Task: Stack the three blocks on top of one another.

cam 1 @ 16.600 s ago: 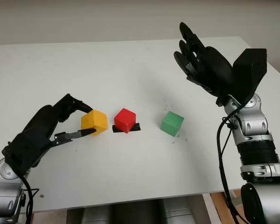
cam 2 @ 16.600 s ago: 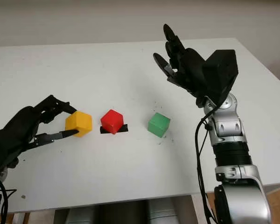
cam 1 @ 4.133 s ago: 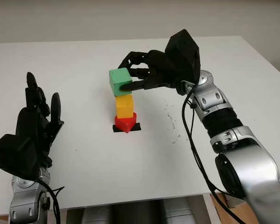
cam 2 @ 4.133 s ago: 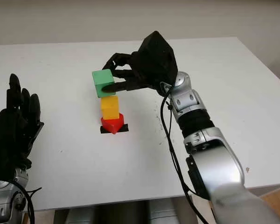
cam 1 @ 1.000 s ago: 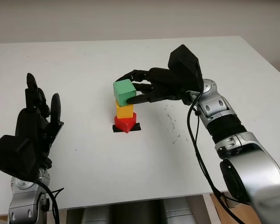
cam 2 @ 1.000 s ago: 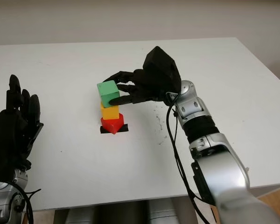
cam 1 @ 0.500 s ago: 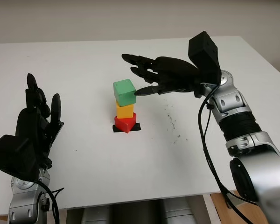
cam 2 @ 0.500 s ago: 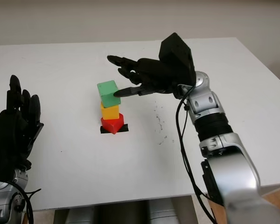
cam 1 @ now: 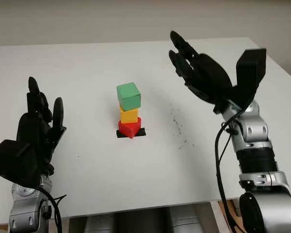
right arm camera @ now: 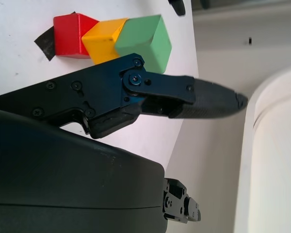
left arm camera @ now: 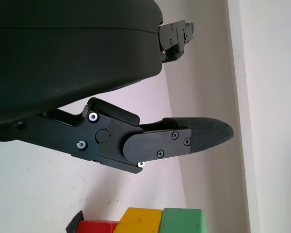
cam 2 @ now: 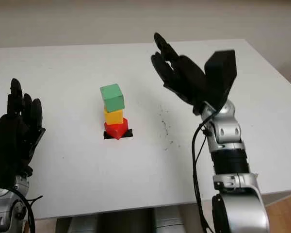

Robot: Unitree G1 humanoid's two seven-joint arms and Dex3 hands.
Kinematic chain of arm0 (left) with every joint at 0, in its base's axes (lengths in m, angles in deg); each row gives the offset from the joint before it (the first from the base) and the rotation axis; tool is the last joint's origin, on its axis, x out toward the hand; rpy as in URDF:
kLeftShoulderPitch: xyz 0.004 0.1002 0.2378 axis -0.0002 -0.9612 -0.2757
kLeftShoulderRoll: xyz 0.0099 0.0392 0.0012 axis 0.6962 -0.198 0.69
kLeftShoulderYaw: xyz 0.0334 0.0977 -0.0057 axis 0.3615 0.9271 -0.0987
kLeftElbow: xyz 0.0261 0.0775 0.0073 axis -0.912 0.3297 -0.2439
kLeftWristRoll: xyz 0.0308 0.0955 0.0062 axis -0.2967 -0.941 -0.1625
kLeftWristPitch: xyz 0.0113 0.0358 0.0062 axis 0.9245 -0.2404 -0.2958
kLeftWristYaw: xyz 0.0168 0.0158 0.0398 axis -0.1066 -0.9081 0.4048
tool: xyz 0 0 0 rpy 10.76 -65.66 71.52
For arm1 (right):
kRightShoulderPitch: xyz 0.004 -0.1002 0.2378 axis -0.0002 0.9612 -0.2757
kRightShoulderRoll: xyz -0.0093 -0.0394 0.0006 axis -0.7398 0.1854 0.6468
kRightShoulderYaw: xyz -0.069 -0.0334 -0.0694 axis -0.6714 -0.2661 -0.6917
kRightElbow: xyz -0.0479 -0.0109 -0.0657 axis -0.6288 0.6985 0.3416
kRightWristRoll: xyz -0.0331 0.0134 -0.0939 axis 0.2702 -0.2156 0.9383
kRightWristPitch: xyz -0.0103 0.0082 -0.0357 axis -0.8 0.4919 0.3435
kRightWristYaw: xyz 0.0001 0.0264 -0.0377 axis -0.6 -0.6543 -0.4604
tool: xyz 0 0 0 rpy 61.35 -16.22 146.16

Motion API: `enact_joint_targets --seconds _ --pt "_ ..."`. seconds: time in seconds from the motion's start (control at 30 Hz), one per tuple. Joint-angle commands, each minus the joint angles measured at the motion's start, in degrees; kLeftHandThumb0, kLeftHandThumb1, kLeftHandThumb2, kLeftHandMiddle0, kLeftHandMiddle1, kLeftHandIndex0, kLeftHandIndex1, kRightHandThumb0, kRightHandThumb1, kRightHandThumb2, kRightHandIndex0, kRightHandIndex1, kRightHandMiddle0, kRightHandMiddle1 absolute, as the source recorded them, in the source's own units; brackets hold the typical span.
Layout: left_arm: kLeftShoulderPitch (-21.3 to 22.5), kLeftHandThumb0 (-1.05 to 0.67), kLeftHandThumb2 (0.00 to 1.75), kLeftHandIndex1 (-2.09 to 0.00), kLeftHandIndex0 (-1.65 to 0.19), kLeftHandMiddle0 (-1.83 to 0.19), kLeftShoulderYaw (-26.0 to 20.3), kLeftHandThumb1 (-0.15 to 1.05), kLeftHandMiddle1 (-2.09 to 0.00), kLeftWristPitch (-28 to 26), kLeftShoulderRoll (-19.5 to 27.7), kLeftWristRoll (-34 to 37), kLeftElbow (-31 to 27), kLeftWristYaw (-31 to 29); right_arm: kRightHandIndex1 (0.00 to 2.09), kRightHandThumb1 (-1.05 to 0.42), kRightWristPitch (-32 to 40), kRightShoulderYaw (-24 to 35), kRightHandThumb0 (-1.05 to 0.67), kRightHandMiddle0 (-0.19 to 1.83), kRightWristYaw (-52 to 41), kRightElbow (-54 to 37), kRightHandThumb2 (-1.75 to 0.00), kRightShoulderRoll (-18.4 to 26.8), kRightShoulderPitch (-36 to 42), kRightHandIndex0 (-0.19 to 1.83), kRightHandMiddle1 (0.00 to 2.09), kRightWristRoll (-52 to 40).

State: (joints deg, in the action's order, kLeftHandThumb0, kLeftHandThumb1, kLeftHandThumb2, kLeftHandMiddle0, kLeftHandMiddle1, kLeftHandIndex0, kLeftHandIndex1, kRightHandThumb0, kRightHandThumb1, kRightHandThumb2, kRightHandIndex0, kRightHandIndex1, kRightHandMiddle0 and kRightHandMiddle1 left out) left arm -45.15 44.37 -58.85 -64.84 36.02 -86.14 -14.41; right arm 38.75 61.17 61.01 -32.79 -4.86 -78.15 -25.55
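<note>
White tabletop (cam 1: 87,77), pale wall behind, black tape mark (cam 1: 131,132) near the centre — taken as the landmark. A three-block tower is being seen standing on the tape: red block (cam 1: 130,127) at the base, yellow block (cam 1: 129,114) on it, green block (cam 1: 128,95) on top. The green block is being carried slightly twisted and offset against the yellow one, overhanging a little; the red block is sitting cornerwise to the camera.

Right hand (cam 1: 200,73) is being held raised, right of the tape and well apart from the tower, open and holding nothing. Left hand (cam 1: 36,128) is being held upright, well left of the tape, also open, idle.

Stacking is judged complete. Risk now — the tower is being left on misaligned faces, so a table knock or an arm passing close above the tape could topple the green block first.
</note>
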Motion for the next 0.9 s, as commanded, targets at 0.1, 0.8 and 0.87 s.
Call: enact_joint_targets --seconds 0.1,0.8,0.87 --pt "1.3 -0.69 0.54 0.00 0.19 0.19 0.1 1.05 0.00 -1.1 0.9 1.3 0.7 -1.7 0.00 -1.05 -0.2 1.2 -0.75 -0.19 3.1 -1.6 -0.78 -1.8 3.1 -0.19 0.00 -1.7" --pt "2.0 -0.74 0.54 0.00 0.19 0.19 4.1 1.05 0.00 0.1 -0.1 2.2 2.5 -6.1 0.00 -1.05 -0.4 1.1 -0.75 -0.19 9.3 3.3 -0.75 -7.9 4.9 -0.19 0.00 -3.3" --pt "1.6 -0.75 0.54 0.00 0.19 0.19 4.5 1.05 0.00 0.0 -0.4 1.8 2.0 -5.9 0.00 -1.05 -0.4 1.1 -0.75 -0.19 9.2 2.5 -0.74 -8.0 5.5 -0.19 0.00 -3.6"
